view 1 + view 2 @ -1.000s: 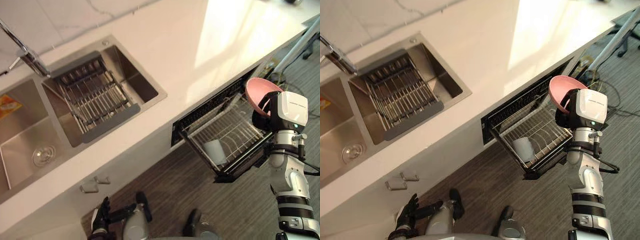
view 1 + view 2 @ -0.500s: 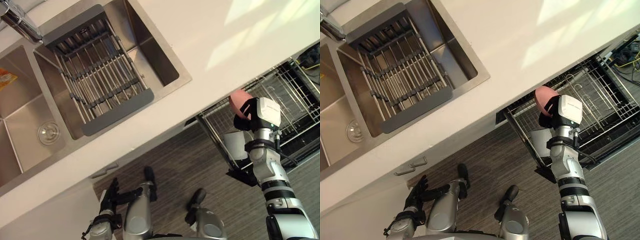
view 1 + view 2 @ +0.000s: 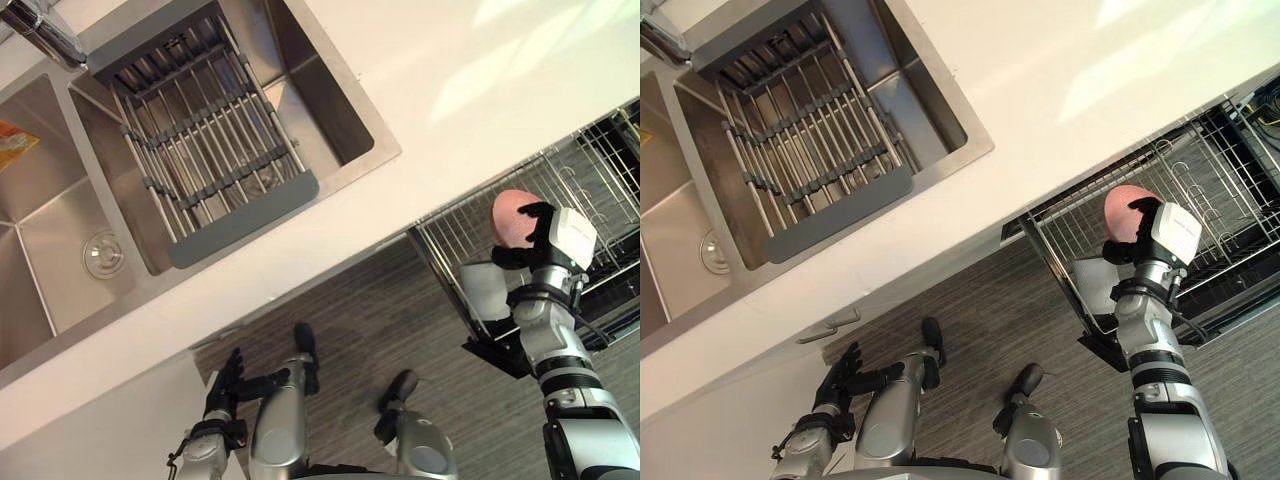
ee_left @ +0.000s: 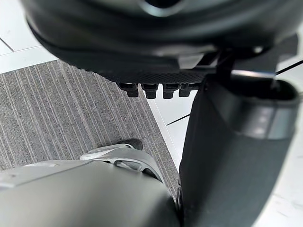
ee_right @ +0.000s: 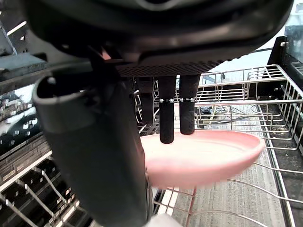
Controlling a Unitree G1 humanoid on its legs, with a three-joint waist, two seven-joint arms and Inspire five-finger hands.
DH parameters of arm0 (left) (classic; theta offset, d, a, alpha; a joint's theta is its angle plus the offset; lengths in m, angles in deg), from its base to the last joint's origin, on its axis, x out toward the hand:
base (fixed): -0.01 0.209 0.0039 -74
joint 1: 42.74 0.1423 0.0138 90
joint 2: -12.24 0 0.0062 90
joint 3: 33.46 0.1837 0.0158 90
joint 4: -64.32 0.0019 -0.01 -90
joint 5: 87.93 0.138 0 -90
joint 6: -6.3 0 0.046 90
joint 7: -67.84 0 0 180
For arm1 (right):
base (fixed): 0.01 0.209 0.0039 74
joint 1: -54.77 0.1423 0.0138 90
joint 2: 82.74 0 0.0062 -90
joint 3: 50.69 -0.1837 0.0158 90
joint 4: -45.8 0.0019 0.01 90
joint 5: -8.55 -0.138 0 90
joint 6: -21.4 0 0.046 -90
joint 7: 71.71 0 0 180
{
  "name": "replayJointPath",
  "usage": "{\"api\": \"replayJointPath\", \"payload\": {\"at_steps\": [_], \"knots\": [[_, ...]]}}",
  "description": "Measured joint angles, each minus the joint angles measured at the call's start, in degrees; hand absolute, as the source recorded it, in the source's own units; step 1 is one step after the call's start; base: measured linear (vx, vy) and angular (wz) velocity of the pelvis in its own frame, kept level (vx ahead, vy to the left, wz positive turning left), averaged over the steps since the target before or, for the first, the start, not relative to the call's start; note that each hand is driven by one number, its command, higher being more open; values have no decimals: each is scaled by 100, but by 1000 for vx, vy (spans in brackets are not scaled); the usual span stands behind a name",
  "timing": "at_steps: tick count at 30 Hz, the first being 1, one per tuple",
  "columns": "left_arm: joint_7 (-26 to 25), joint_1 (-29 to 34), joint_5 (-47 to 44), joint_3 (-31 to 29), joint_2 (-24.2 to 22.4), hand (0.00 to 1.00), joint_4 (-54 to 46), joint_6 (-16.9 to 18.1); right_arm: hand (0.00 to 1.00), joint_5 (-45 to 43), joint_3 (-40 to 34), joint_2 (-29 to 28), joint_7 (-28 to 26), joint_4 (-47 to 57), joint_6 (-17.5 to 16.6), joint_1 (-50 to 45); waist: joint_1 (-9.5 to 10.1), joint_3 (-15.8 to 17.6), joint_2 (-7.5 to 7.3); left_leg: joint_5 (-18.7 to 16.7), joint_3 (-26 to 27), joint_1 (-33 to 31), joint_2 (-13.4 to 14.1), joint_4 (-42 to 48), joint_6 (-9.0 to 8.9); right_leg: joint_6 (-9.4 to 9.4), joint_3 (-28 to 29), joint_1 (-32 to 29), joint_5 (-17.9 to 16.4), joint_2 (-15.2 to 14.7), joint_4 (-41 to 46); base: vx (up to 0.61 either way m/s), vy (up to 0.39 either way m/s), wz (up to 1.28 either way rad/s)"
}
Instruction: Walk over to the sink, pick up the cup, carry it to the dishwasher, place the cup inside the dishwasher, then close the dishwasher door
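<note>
A pink, bowl-shaped cup (image 3: 510, 210) hangs over the pulled-out wire rack (image 3: 455, 225) of the dishwasher. My right hand (image 3: 537, 222) is opening around it. In the right wrist view its fingers (image 5: 166, 113) reach over the rim of the pink cup (image 5: 203, 156) and the thumb (image 5: 104, 161) stands beside it. Rack wires show just under the cup. A white cup (image 3: 485, 290) sits in the rack's front corner, close below the hand. My left hand (image 3: 222, 385) hangs open low at my left side, above the floor.
The white counter (image 3: 480, 70) runs above the dishwasher opening. A double steel sink (image 3: 335, 110) lies at the left with a grey drain rack (image 3: 200, 150) across it and a faucet (image 3: 45, 20) behind. Striped grey floor lies in front of the cabinets.
The camera has swung, so the whole picture shifted. My right hand with the pink cup has come from beyond the rack's far side to over the rack, near the white cup.
</note>
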Motion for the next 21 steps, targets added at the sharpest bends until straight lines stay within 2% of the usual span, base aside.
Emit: {"api": "replayJointPath", "payload": {"at_steps": [7, 13, 14, 16, 18, 21], "knots": [[6, -7, 5, -10, 5, 100, -13, -195, 100, 11, -660, -391, 129, 1666, -48, -696, -68, -2, -3, -7, 105, 61, 27, -4, -5, 18, 122, -45, -12, -35, 77, -13, 35, -8], [13, -10, 25, -36, 23, 100, 39, -236, 100, -124, -1341, -642, 926, 2309, 44, -935, -143, -15, -25, -57, 231, 160, 117, 70, -23, 17, 385, -42, -12, -16, 112, -35, 33, -15], [14, -9, 27, -89, 14, 100, 71, -237, 100, -493, -1663, -663, 1221, 2351, 77, -983, -152, -22, -31, -122, 291, 189, 169, 155, -42, 18, 467, -39, -12, -5, 136, -47, 35, -20], [15, -3, 40, -178, 4, 100, 119, -237, 100, -1024, -2045, -737, 1435, 2369, 87, -1040, -174, -58, -66, -185, 351, 204, 209, 246, -40, 26, 554, -40, -14, -3, 144, -48, 46, -23], [7, 18, 85, -254, 7, 100, 141, -239, 100, -1944, -2721, -838, 1679, 2373, 102, -1101, -257, -95, -107, -277, 411, 216, 265, 388, -34, 59, 650, -34, -15, -6, 160, -39, 40, -21], [-2, 56, 85, -341, 2, 100, 200, -267, 100, -3228, -3394, -900, 1740, 2167, 98, -1204, -427, -182, -154, -349, 473, 230, 295, 503, -13, 95, 739, -30, -12, -23, 165, -40, 39, -16]]}}
